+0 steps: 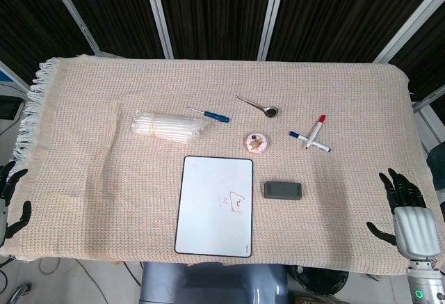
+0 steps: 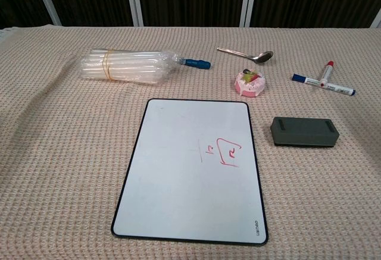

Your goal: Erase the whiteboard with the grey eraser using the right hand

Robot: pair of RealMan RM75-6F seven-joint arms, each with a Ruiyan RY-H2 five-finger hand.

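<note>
A whiteboard (image 1: 214,205) (image 2: 191,171) with a black rim lies near the table's front edge, with red marks drawn right of its middle. The grey eraser (image 1: 282,190) (image 2: 304,131) lies flat on the cloth just right of the board, untouched. My right hand (image 1: 409,213) hovers at the table's right front corner, fingers spread, holding nothing, well right of the eraser. My left hand (image 1: 8,200) shows only partly at the left edge of the head view, fingers apart and empty. Neither hand appears in the chest view.
A bag of clear straws (image 1: 167,125) (image 2: 127,66) lies behind the board, with a blue-handled screwdriver (image 1: 211,114), a spoon (image 1: 259,106), a small pink round item (image 1: 256,142) and two markers (image 1: 311,137) (image 2: 324,80) further back. A beige woven cloth (image 1: 90,158) covers the table.
</note>
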